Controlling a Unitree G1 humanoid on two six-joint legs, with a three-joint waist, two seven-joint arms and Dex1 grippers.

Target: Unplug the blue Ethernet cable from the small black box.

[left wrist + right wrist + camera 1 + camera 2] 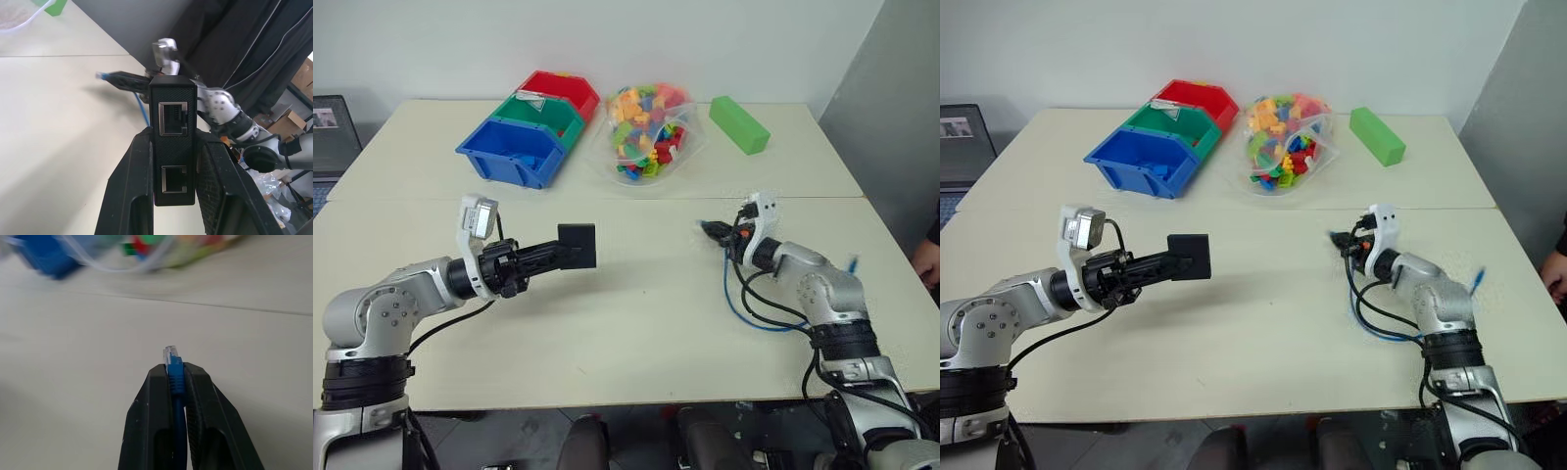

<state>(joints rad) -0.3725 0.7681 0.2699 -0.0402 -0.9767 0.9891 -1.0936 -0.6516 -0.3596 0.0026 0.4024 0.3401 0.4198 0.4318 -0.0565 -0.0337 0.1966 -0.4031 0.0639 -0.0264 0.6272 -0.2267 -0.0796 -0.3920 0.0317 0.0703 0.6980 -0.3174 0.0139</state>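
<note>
Cable (175, 374) plug being pinched in right gripper (174, 372), already free of box (172, 147) | box being clamped in left gripper (570, 250) above table (636, 323) | risk: trailing cable snagging arm, box slipping.

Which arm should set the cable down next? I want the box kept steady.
Right, probably: the right gripper is shut on the blue Ethernet cable, plug free, above bare table. The left gripper clamps the small black box, ports empty.
</note>
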